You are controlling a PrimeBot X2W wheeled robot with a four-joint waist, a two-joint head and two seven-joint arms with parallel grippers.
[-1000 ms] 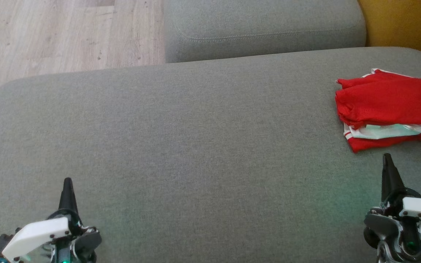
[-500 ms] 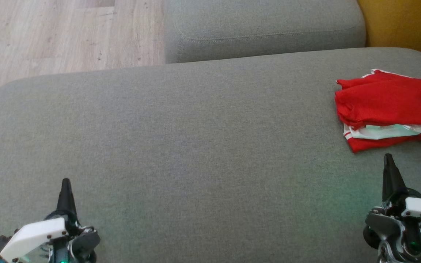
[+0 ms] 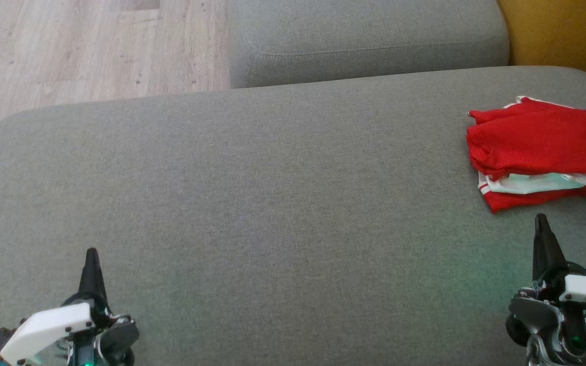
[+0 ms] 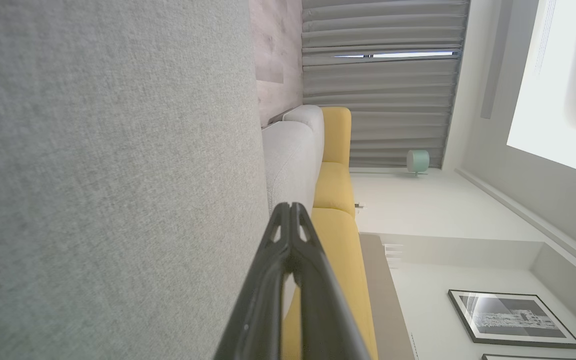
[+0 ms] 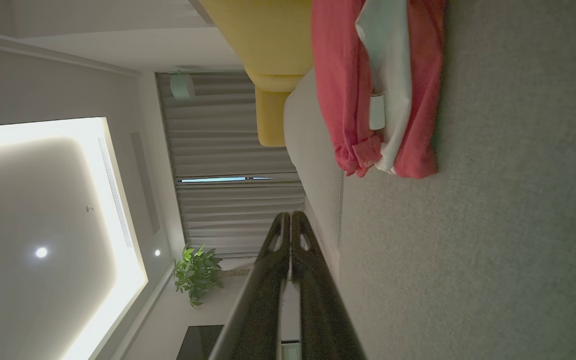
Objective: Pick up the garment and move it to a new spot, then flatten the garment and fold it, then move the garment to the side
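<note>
Far left, wood floor (image 3: 69,46) runs past the corner of the grey seat (image 3: 272,203). Low on the left, the left tool (image 3: 91,251) hangs over the seat's near edge. Its two dark fingers are pressed together into one spike with nothing between them. The left wrist view shows the same, tips meeting over bare grey fabric, with pleated curtains (image 4: 383,100) and a framed picture (image 4: 513,317) on the wall beyond.

The middle of the seat is plain grey weave. A second grey piece, another seat section (image 3: 364,35), butts against the far edge.

On the right end of the seat lies the garment (image 3: 542,140) - red, folded into a loose bundle, with white trim and a pale inner layer showing along its near edge. Its right side runs off the head view. It lies on the cushion and nothing grips it.

Just below it is the right tool (image 3: 540,216) - fingers together, empty, tip pointing at the garment's near edge. The tip is near the garment but apart, with a strip of grey between them. The right wrist view shows the bundle ahead of the closed tips and a plant (image 5: 197,272) far back.

Yellow upholstery (image 3: 567,30) fills the far right corner.
</note>
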